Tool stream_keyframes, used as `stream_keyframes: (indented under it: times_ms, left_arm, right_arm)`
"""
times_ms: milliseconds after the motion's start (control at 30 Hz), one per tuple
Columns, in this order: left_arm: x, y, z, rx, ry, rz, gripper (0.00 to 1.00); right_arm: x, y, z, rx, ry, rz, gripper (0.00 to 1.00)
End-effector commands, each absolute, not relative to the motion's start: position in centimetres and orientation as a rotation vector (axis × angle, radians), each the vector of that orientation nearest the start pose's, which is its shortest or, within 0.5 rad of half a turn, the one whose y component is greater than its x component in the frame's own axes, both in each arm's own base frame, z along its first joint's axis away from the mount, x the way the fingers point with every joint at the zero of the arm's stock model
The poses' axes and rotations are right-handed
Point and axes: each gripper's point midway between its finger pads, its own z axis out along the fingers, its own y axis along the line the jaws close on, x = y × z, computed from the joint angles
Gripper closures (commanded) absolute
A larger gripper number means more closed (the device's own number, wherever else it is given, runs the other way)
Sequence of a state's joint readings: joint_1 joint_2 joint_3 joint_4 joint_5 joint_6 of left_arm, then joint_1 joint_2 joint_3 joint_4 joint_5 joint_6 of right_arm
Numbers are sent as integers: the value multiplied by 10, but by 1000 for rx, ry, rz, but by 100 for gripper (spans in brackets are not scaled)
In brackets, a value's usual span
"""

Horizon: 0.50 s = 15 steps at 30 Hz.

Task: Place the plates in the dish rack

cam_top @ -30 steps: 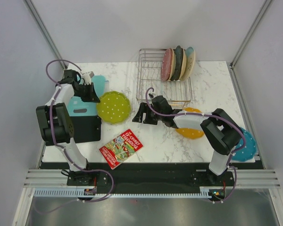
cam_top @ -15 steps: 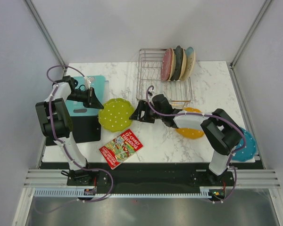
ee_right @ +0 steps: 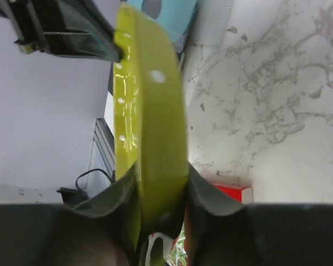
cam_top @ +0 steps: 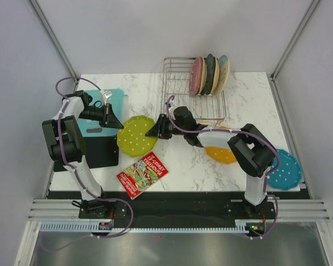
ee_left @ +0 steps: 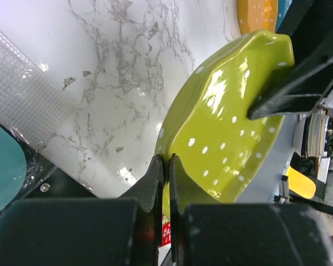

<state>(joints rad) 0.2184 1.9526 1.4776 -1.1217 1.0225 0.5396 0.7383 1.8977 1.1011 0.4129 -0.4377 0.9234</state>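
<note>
Right jaws, spread a second ago, now clamp the right rim of the green plate (cam_top: pixel 134 136); left jaws pinch its left rim. Plate hangs tilted over the table (cam_top: pixel 183 166), near-left of the rack (cam_top: pixel 180 91). Looks like a handover; left release next.

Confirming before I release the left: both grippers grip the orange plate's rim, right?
No, not the orange one: the left gripper and right gripper both grip the lime green plate by its rim, as both wrist views show.
</note>
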Motion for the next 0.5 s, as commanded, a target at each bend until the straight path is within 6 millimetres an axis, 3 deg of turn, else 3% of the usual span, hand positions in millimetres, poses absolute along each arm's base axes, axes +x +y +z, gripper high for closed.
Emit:
stream_keyframes:
  times_ms: [0,33,67,167,200,233,267,300,333,367,400,467]
  left_arm:
    - [344,-81,148,343,2359,-1430,97]
    - [346,-80,146,312,2382,-1423,96]
    - [351,-78,143,322,2377,-1391,77]
    - [359,-71,139,285,2412,-1282,52]
    - [367,-66,139,276,2411,-1215,48]
    - [370,-64,151,294,2381,-1157,46]
    - [374,-61,157,295,2367,-1113,36]
    - [387,-49,157,238,2387,-981,32]
    - [391,-41,169,220,2370,-887,22]
    - [396,-28,169,189,2386,-775,15]
    - [400,-19,172,120,2393,-698,12]
    - [411,0,187,51,2332,-516,10]
  right_arm:
    - [305,435,175,-285,2081,1500,86]
    - [307,431,172,-289,2107,1465,96]
    - [307,428,173,-305,2112,1436,100]
    - [311,416,191,-392,2080,1376,100]
    - [316,414,211,-423,2040,1371,100]
    - [322,403,212,-450,2062,1335,100]
    - [329,396,221,-446,2056,1319,100]
    - [339,393,248,-449,2005,1313,100]
    - [351,379,253,-429,2020,1288,100]
    - [360,373,264,-425,2007,1266,100]
    - [369,369,294,-428,1959,1238,100]
    - [396,352,323,-423,1867,1056,100]
